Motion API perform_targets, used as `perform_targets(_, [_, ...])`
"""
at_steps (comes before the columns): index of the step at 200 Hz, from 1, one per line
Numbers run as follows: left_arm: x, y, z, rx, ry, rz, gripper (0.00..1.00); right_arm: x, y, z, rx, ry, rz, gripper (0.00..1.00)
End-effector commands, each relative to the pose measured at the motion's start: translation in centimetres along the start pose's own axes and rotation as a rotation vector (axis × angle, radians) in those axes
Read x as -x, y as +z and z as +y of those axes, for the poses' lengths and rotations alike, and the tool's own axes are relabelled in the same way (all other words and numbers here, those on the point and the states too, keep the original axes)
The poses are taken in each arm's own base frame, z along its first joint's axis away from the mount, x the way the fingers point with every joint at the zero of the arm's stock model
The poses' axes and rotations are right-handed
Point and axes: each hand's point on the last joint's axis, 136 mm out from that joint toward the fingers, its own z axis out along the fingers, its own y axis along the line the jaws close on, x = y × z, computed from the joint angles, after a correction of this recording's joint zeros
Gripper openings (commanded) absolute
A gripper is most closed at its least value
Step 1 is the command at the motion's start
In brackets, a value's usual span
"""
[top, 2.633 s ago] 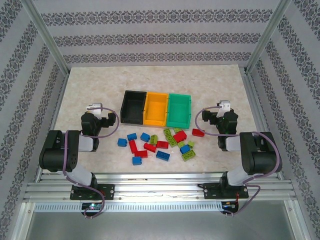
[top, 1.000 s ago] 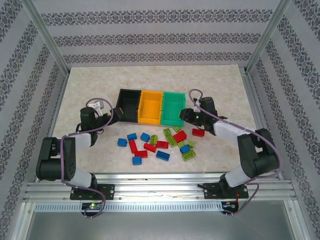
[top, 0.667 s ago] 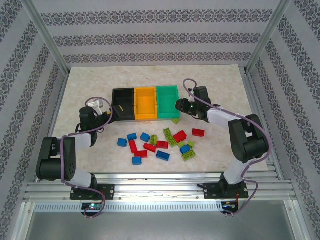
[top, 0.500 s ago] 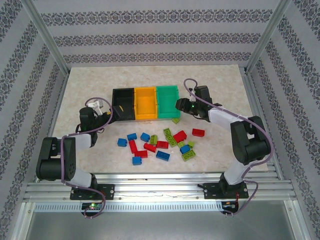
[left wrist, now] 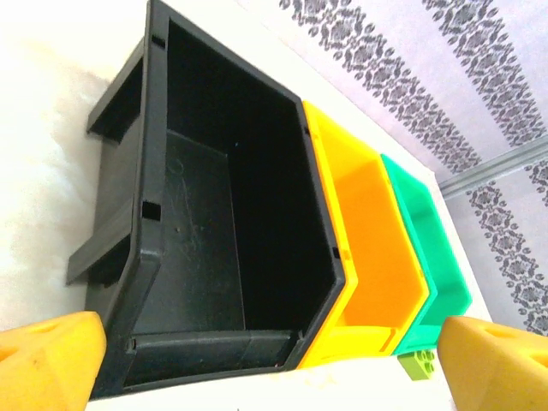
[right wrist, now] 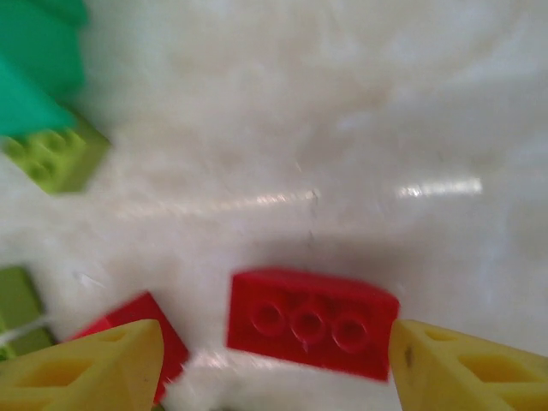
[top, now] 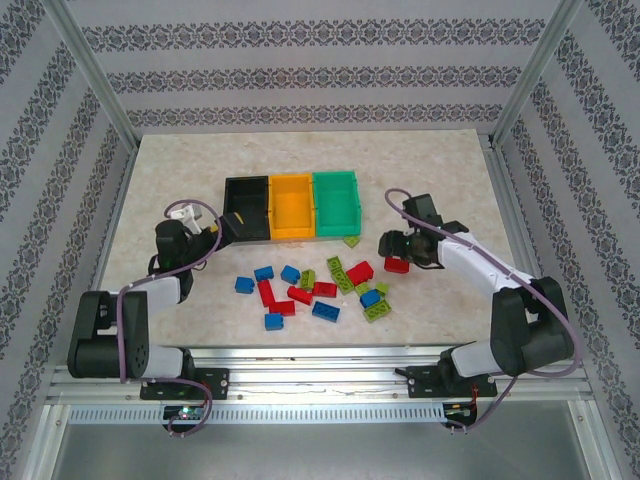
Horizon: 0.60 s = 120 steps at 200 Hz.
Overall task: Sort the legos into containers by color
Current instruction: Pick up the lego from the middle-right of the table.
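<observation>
Red lego between the parted right jaws

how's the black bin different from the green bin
The black bin is at the row's left end in the top view, the green bin at its right end. A lime brick lies by the green bin's near right corner; the left gripper, jaws open, faces the black bin. Both are open-topped, similar in size and look empty.
</observation>
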Motion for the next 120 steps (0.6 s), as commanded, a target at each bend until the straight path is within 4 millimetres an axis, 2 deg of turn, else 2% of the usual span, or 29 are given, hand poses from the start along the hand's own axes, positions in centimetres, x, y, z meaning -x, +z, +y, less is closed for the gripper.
perform_targets(1, [-0.3, -0.6, 1.0, 0.057, 0.02, -0.014, 1.0, -2.1, 0.0, -2.0, -0.112, -0.015, 0.067, 0.74])
perform_targets(34, [-0.5, -0.5, 1.2, 0.061, 0.017, -0.007, 1.0, -2.2, 1.3, -1.5, -0.128, -0.024, 0.124, 0.79])
perform_targets(58, [-0.7, -0.4, 1.2, 0.051, 0.005, 0.002, 1.0, -1.8, 2.7, 0.2, -0.098, -0.044, 0.145, 0.79])
perform_targets(78, [-0.8, -0.4, 1.2, 0.055, 0.005, 0.003, 0.99, -1.8, 3.8, 0.4, -0.135, -0.063, 0.161, 0.79])
perform_targets(94, [-0.8, -0.4, 1.4, 0.06, 0.006, 0.002, 1.0, -1.9, 4.3, 0.2, -0.166, -0.074, 0.177, 0.76])
perform_targets(120, [-0.9, -0.3, 1.4, 0.057, 0.0, 0.005, 1.0, -1.9, 4.2, 0.2, -0.17, -0.083, 0.166, 0.63])
